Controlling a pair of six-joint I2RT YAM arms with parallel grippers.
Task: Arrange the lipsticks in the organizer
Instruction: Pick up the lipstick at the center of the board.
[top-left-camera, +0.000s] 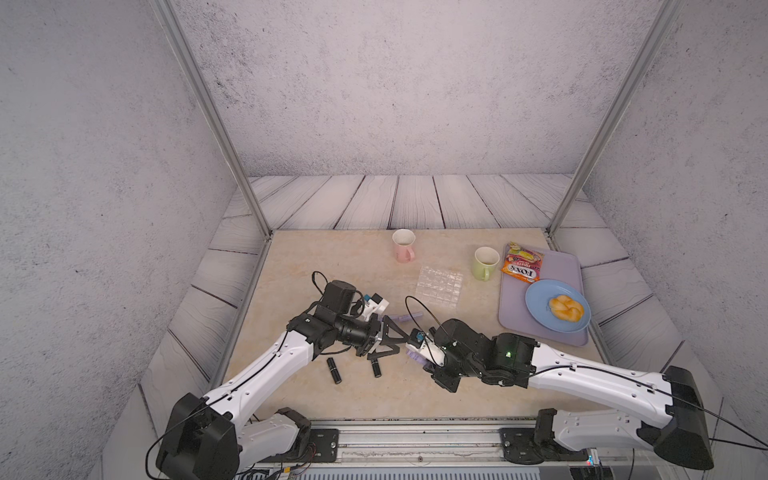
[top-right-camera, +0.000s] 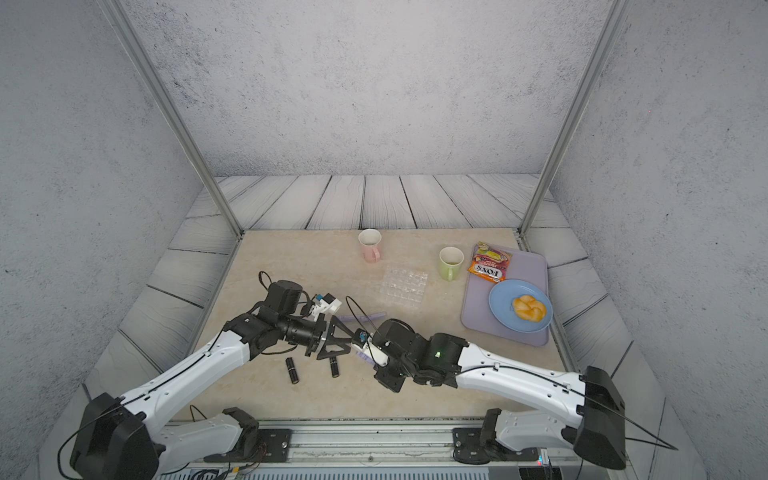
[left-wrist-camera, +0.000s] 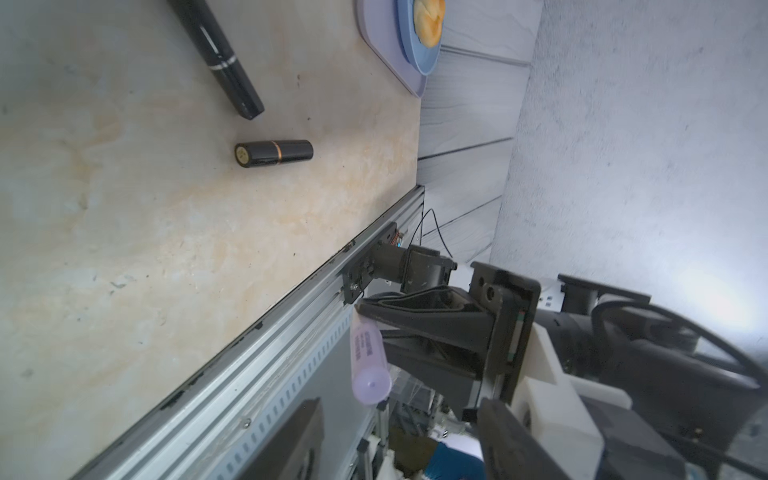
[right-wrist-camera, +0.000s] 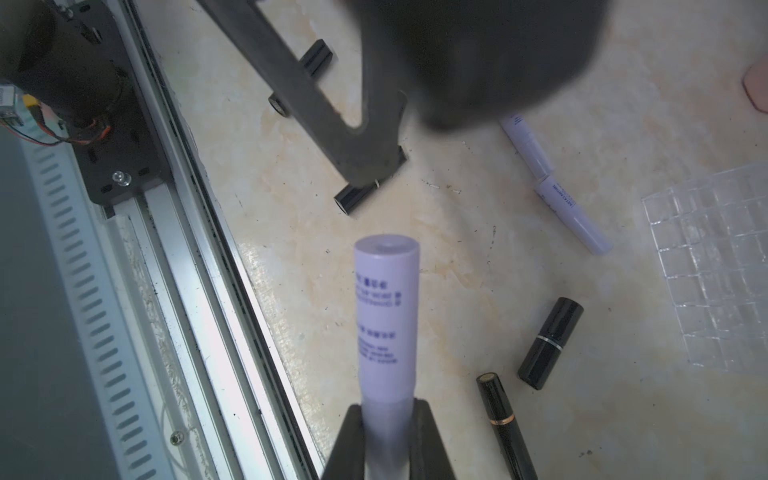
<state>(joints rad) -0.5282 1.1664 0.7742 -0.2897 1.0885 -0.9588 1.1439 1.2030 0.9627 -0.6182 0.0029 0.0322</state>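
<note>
My right gripper (right-wrist-camera: 388, 432) is shut on a pale lilac lipstick (right-wrist-camera: 386, 316), which it holds above the table near the front. This lipstick points at my left gripper (top-left-camera: 403, 344), which is open, and its free end (left-wrist-camera: 372, 384) lies just ahead of the spread fingers, touching neither. Two black lipsticks (top-left-camera: 333, 370) (top-left-camera: 376, 368) lie on the table below the left gripper. Two more lilac lipsticks (right-wrist-camera: 528, 145) (right-wrist-camera: 573, 216) lie behind it. More black lipsticks (right-wrist-camera: 550, 343) (right-wrist-camera: 505, 424) rest near the clear organizer (top-left-camera: 439, 286), whose cells look empty.
A pink mug (top-left-camera: 403, 245) and a green mug (top-left-camera: 485, 262) stand behind the organizer. At the right, a lilac tray (top-left-camera: 515, 316) carries a snack packet (top-left-camera: 523, 262) and a blue plate (top-left-camera: 540, 316) with a bun. A metal rail (top-left-camera: 415, 436) runs along the front edge.
</note>
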